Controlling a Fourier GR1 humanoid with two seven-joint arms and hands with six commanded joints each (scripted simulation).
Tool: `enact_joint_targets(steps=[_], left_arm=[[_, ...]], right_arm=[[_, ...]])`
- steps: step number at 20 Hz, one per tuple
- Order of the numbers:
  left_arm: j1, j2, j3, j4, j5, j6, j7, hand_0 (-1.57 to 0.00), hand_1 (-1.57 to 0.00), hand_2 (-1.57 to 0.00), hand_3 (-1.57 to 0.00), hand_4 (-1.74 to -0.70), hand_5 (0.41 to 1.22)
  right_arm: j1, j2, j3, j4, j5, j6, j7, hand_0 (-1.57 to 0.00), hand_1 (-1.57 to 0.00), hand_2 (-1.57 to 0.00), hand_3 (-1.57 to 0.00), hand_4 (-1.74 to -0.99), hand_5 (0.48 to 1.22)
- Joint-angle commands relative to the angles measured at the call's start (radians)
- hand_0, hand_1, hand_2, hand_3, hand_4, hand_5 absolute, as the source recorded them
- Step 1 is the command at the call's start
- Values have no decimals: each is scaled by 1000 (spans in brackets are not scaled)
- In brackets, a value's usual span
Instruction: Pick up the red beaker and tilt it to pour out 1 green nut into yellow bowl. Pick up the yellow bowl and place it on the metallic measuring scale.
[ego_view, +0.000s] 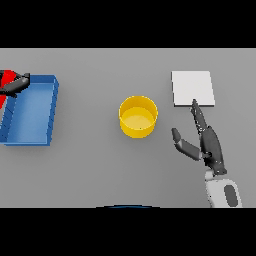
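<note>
Bowl-wise, the yellow bowl (138, 116) sits mid-table just left of the right hand (209, 142), whose relaxed, spread fingers reach toward the metallic scale (193, 88) beyond, while the left hand (16, 83) at the far left edge over the blue tray (31, 110) clasps the red beaker (6, 80).

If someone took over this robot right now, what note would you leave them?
Left hand: at the far left edge, curled round the red beaker over the blue tray.
Right hand: open, fingertips at the scale, holding nothing.
Yellow bowl: mid-table, between tray and scale. I can't tell if a nut is inside.
Left: move the bowl onto the scale.
</note>
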Motion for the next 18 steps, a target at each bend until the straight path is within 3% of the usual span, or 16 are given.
enact_joint_targets(steps=[1, 4, 7, 11, 12, 13, 15, 18], left_arm=[[5, -1, 11, 0, 30, -28, 1, -751, -687, -653, -675, -1050, 683], [-9, 28, -29, 14, -2, -88, 32, -384, -351, -334, -345, -875, 644], [2, 42, -62, 13, -48, -87, 53, -196, -179, -170, -176, -813, 627], [-9, 31, -66, 22, -71, -53, 0, -80, -73, -69, -72, -776, 631], [-12, 30, -59, 9, -61, -50, -13, -64, -58, -55, -57, -778, 633], [-4, 19, -55, 8, -54, -41, -34, -51, -46, -44, -45, -779, 635], [7, 10, -40, -4, -37, -27, -61, -32, -29, -28, -29, -786, 652], [1, -9, -42, -19, -28, -19, -45, -16, -15, -14, -14, -799, 666]], right_arm=[[0, 0, -3, -3, -5, 0, -4, 1, 1, 1, 1, -1150, 671], [-10, -5, -13, 17, -14, 4, -3, 1, 1, 1, 1, -1155, 669], [-7, -11, -7, 21, 13, -8, -15, 1, 1, 1, 1, -1157, 665], [-5, -2, 7, 19, 39, -23, 7, 1, 1, 1, 1, -1144, 644], [-35, -12, 8, 34, 80, -44, 69, 1, 1, 1, 1, -1131, 631], [-34, -21, 26, 19, 98, -36, 57, 1, 1, 1, 1, -1115, 638], [-58, -72, 54, 2, 118, 23, 24, 1, 1, 1, 1, -1080, 662], [-157, -169, 113, 42, 246, 76, 84, 1, 1, 1, 1, -1122, 649]])
